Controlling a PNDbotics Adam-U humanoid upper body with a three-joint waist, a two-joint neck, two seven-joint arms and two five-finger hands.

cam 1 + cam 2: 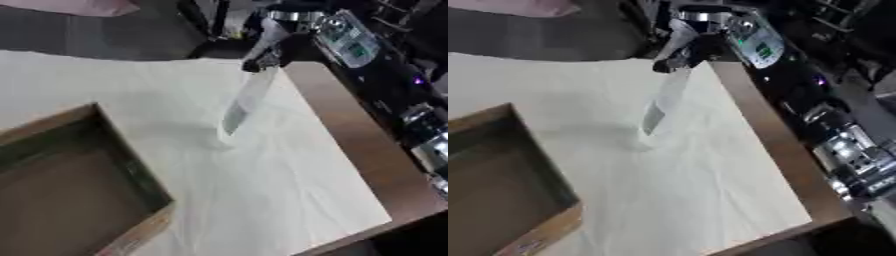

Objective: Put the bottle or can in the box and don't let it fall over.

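Reaching in from the upper right, the right hand (278, 54) shows as a dark blurred mass at the top of a clear bottle (245, 102); fingers look curled about the bottle's upper end, pinching it near the cap, though motion blur hides exactly how they sit. Bottle hangs down and to the left from the hand, tilted, its lower end just above or barely at the white cloth (262, 190), cannot tell which; a faint shadow lies on the cloth right under that end. Cloth covers most of the table (367, 165), whose bare brown edge runs below and right of the hand. Box (131, 170), open-topped, dark cardboard walls with a pale front rim, sits well down and left of the hand, clearly apart from the bottle. Right forearm (833, 135), black with silver joints, trails along the table's right edge. Left hand shows nowhere.
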